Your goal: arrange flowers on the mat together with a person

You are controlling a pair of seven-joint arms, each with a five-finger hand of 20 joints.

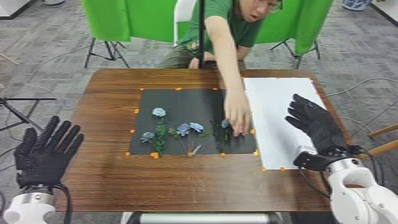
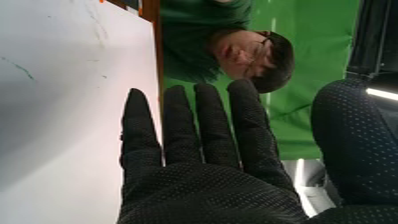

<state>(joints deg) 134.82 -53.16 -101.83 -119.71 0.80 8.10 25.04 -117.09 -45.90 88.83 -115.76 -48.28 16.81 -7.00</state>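
Laid out in a loose row on the dark mat (image 1: 182, 99), on the brown worktop (image 1: 178, 187): a pale blue flower (image 1: 159, 112) on a leafy stem at the left, blue flowers (image 1: 183, 129) in the middle, and a right-hand flower (image 1: 226, 124) near the mat's right edge. Reaching down onto that last one from the far side, a person's hand (image 1: 236, 112); gripping or merely nudging, impossible to tell. Probably adjusting its place, with the arrangement seemingly well along.

Stems running roughly from near edge to far. Off to their right, over the white sheet (image 1: 269, 100), the right hand (image 1: 314, 122), empty, fingers straight, aimed forward and somewhat left. By the worktop's left edge, well apart from the mat, the left hand (image 1: 43, 162), likewise empty and extended.

Nearer to the right-hand flower: the right hand, with that flower lying to its left. For any coming grasp, best to travel left across the sheet, turn palm down and pinch across the stem. Better to wait for the person's hand to clear; otherwise, a risk of bumping it or dragging the stem askew.
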